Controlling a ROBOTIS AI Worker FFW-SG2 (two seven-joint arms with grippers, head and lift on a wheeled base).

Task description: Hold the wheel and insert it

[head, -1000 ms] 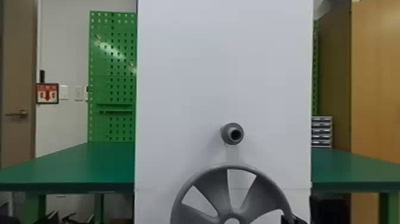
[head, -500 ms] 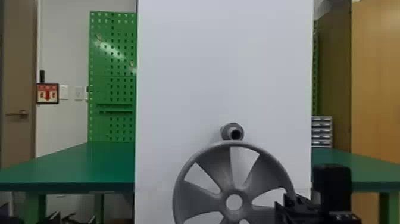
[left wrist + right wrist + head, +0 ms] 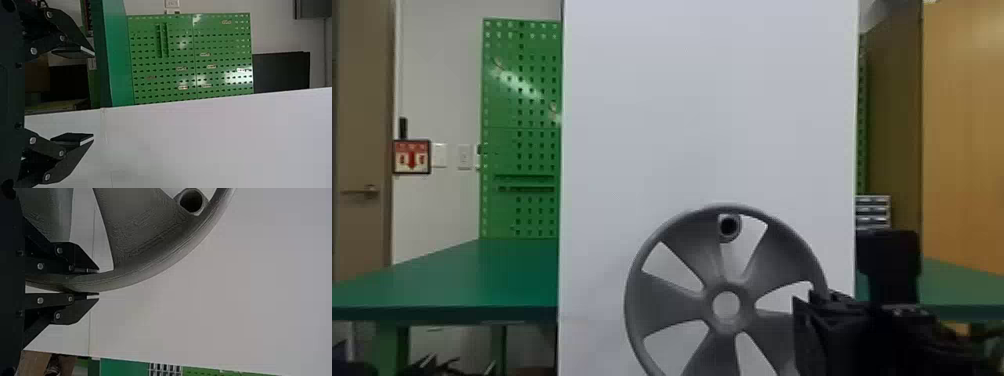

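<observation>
the board [image 3: 707, 125] stands upright behind the wheel [image 3: 672, 305] and blocks the way straight ahead. the peg [image 3: 730, 239] juts out of it, seen through a wheel opening just inside the top of the rim [image 3: 657, 238]. above the wheel and to its left, a hand could pass in front of the board's bare face. past the board's left edge there is room over the table [image 3: 482, 275], up to the pegboard [image 3: 507, 110]. the right gripper [image 3: 804, 300] bars the wheel's right side; the rim runs between its fingers. the left gripper [image 3: 94, 95] has free room between its parted fingers.
</observation>
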